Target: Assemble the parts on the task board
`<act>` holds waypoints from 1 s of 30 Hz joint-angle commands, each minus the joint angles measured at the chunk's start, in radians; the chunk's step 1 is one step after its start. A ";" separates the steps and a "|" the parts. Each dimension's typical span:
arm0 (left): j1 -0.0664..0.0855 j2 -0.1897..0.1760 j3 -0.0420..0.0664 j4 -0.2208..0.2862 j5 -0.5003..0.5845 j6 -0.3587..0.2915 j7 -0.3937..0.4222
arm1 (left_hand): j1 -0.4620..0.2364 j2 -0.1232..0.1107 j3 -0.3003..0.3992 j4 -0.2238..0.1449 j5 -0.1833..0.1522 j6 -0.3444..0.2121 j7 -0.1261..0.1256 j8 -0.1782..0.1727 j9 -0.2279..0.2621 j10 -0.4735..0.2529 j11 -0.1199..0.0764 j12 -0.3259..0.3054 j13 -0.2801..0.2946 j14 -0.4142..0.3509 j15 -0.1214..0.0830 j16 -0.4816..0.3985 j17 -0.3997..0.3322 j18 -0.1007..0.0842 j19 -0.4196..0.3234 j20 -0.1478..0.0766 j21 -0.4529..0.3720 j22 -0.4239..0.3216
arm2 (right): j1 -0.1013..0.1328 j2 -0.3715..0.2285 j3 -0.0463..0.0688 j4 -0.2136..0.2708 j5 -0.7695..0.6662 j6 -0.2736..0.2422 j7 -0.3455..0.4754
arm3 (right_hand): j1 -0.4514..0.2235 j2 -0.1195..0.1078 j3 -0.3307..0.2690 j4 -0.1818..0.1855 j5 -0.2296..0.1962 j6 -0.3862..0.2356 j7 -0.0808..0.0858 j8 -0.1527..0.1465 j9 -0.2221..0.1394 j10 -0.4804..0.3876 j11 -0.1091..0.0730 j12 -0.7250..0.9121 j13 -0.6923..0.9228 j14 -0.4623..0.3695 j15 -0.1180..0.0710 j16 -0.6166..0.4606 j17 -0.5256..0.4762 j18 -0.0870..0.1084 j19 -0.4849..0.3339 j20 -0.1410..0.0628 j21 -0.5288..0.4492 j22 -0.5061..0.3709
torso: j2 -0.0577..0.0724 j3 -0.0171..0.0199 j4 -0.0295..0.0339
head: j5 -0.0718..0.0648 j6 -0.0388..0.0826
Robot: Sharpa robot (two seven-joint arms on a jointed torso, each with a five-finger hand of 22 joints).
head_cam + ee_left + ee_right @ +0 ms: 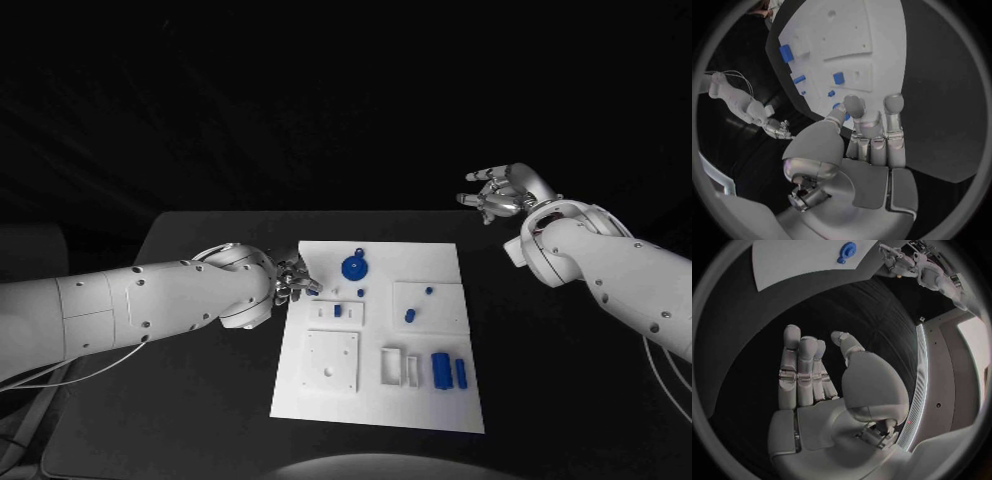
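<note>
Grasp step judged: left hand [293, 277], fingers closed on a small blue part, is poised at the board [378, 400] edge. Right hand [498, 195], spread and empty, is held well clear.

A black table [188, 400] stands in a dark room; surroundings unlit.

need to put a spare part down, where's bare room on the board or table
Free: the near left corner of the board, below the square plate, and the black table between the board's right edge and the right arm. Crowded: the board's middle and the left edge, where the left hand hovers beside the round blue part.
</note>
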 commanded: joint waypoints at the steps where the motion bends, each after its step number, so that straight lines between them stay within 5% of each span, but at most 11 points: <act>1: -0.006 0.006 -0.001 0.006 -0.039 0.010 -0.015 | 0.009 0.004 0.012 -0.007 0.003 0.058 -0.052 0.001 0.284 0.042 -0.003 -0.002 -0.001 0.007 0.001 -0.005 0.001 -0.004 0.007 -0.001 0.003 0.033 | -0.001 -0.001 0.000 0.001 -0.003 0.003 0.003 | 0.003 -0.007 0.000 0.005 0.001 0.004 0.001 -0.001 0.001 0.000 -0.001 0.005 0.000 -0.002 0.000 0.002 -0.001 0.009 0.001 -0.003 -0.003 0.018 | 0.002 -0.0005 0.0005 | -0.002 -0.004; 30: -0.042 0.042 -0.003 -0.013 -0.092 0.071 -0.019 | -0.001 0.007 0.022 -0.013 0.011 0.053 -0.050 0.003 0.291 0.042 -0.002 -0.002 -0.002 0.007 0.004 -0.006 0.002 -0.004 0.005 0.002 0.002 0.033 | -0.002 0.005 0.000 -0.001 -0.002 0.001 -0.002 | 0.005 -0.011 0.008 0.011 0.002 -0.005 0.001 -0.002 0.000 0.011 -0.002 -0.042 -0.083 0.001 0.000 -0.077 -0.051 0.001 0.016 -0.003 -0.082 -0.053 | 0.002 0.0000 0.0001 | -0.010 -0.011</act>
